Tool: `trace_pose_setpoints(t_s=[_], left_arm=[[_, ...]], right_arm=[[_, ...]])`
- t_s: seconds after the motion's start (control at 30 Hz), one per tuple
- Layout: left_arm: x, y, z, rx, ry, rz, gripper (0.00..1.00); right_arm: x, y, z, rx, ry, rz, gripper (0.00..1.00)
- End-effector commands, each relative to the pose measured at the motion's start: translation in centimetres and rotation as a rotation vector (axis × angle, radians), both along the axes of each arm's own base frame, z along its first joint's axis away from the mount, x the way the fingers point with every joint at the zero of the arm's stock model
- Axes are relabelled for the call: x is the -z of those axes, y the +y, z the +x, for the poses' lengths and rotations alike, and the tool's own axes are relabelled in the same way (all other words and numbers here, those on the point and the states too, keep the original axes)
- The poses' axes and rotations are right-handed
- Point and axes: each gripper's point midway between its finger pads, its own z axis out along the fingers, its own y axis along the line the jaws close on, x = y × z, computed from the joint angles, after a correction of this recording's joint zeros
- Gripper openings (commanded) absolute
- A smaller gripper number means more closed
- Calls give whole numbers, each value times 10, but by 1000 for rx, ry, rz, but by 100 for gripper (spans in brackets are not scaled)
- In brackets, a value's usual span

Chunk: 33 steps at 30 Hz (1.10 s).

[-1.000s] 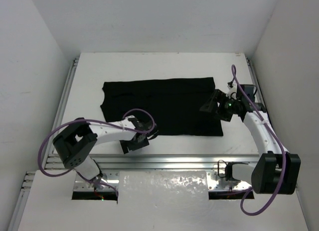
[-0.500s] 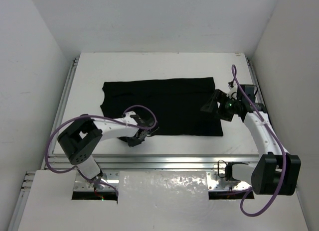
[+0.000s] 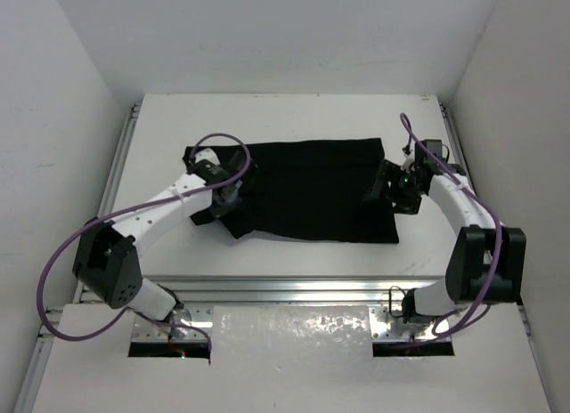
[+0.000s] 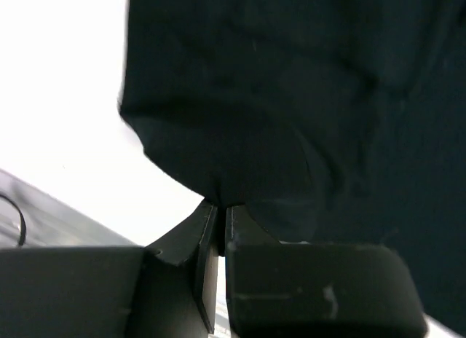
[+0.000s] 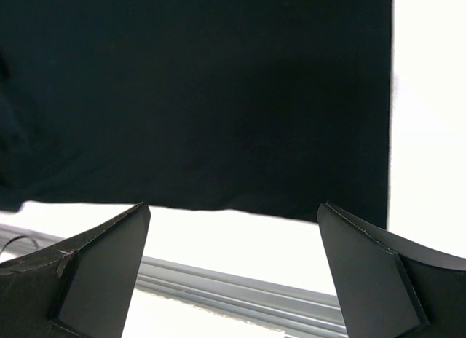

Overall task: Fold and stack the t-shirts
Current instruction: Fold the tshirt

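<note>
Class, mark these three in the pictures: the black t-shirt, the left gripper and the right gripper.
black t-shirt (image 3: 312, 189): top view, flat middle of the cloth.
left gripper (image 4: 220, 207): left wrist view, where its shut fingertips pinch the t-shirt.
right gripper (image 5: 233, 207): right wrist view, midway between its open fingertips.

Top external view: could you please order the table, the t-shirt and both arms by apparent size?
1. table
2. t-shirt
3. left arm and right arm: they look alike and are raised nearer the camera, so unranked.
</note>
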Motion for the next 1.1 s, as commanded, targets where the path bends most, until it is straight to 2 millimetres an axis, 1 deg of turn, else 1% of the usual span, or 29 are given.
trace_pose_setpoints(t_s=[0.0, 0.03, 0.17, 0.2, 0.23, 0.3, 0.33, 0.37, 0.43, 0.5, 0.53, 0.57, 0.67, 0.7, 0.73, 0.8, 0.83, 0.87, 0.93, 1.03, 1.07], left_arm=[[-21, 6, 28, 37, -69, -39, 0], [-19, 6, 36, 48, -60, -46, 0], [-15, 10, 54, 31, -47, -46, 0], [-14, 11, 56, 26, -42, -50, 0], [-13, 8, 60, 29, -42, -66, 0], [-13, 9, 62, 33, -44, -70, 0], [-14, 7, 64, 38, -54, -76, 0], [-13, 8, 65, 41, -49, -73, 0], [-10, 9, 64, 44, -41, -73, 0], [-10, 10, 63, 45, -39, -77, 0], [-11, 9, 63, 50, -42, -81, 0], [-14, 9, 63, 55, -49, -87, 0], [-17, 10, 62, 54, -59, -91, 0], [-18, 10, 61, 57, -63, -97, 0], [-18, 10, 60, 57, -61, -98, 0], [-17, 9, 58, 61, -56, -105, 0], [-18, 9, 57, 60, -56, -109, 0], [-19, 8, 55, 56, -58, -115, 0], [-21, 7, 52, 59, -67, -132, 0], [-24, 8, 47, 59, -76, -147, 0], [-25, 9, 44, 59, -77, -150, 0]], right_arm=[[-4, -12, 16, -22, -9, -75, 99], [-2, -14, 17, -20, 3, -85, 99], [3, -17, 17, -32, 22, -106, 99], [7, -18, 12, -37, 51, -111, 99], [11, -23, 10, -32, 69, -139, 99], [15, -25, 3, -25, 85, -151, 98], [19, -25, -5, -17, 94, -156, 98], [21, -24, -8, -9, 95, -146, 97], [31, -24, -19, 2, 112, -151, 96], [33, -31, -24, 35, 112, -191, 95], [39, -34, -32, 45, 129, -203, 95], [42, -36, -39, 56, 144, -211, 93], [53, -40, -49, 65, 185, -226, 89], [56, -43, -51, 74, 192, -232, 85], [57, -45, -51, 78, 188, -238, 78], [60, -48, -53, 102, 190, -233, 73], [61, -47, -55, 102, 201, -228, 67], [63, -47, -56, 102, 210, -226, 65], [69, -45, -61, 103, 217, -216, 63], [77, -47, -59, 112, 211, -225, 59], [78, -48, -56, 110, 204, -223, 56]])
